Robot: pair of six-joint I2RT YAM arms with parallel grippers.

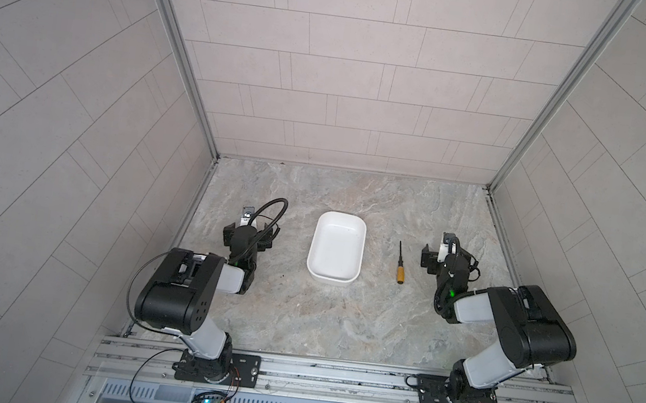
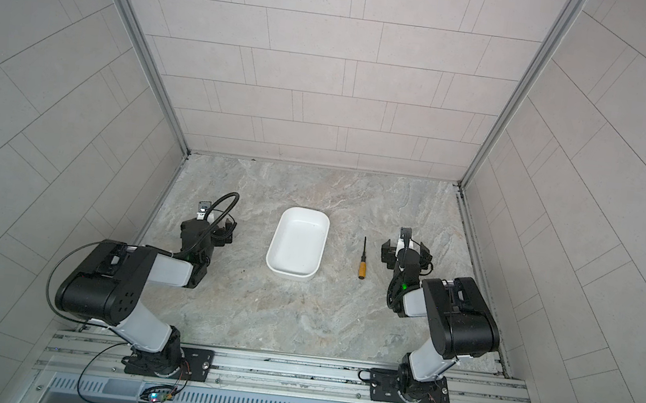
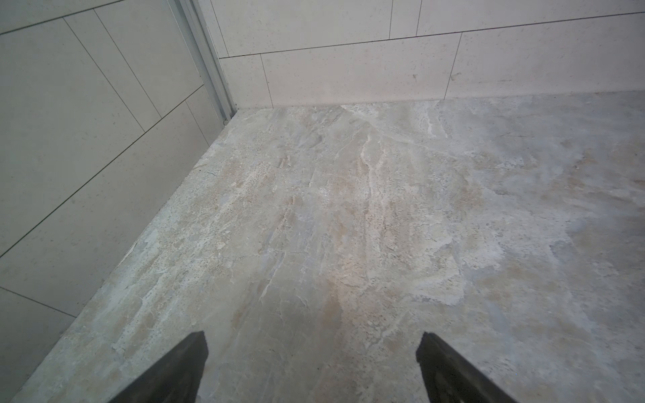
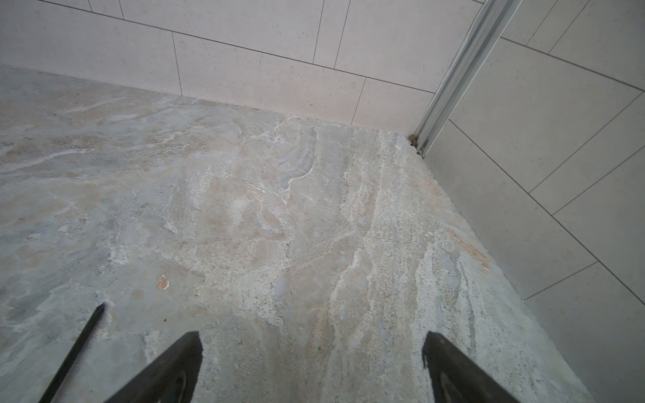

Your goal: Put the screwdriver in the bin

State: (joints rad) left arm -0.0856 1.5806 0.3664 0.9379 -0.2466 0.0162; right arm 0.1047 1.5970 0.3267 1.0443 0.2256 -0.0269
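Clearly nothing is done yet: the small yellow-handled, black-shafted screwdriver (image 1: 401, 263) lies on the grey marbled desk (image 1: 299, 312), between the empty shallow white plastic bin (image 1: 335, 250) and the right pincer (image 4: 312, 343), which gapes released. The left pincer (image 3: 312, 343) also grasps nothing. Pickup and drop remain.

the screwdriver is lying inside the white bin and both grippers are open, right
Not inside: both top views show the screwdriver lying on the table beside the bin, outside it. The left gripper and right gripper are indeed open.
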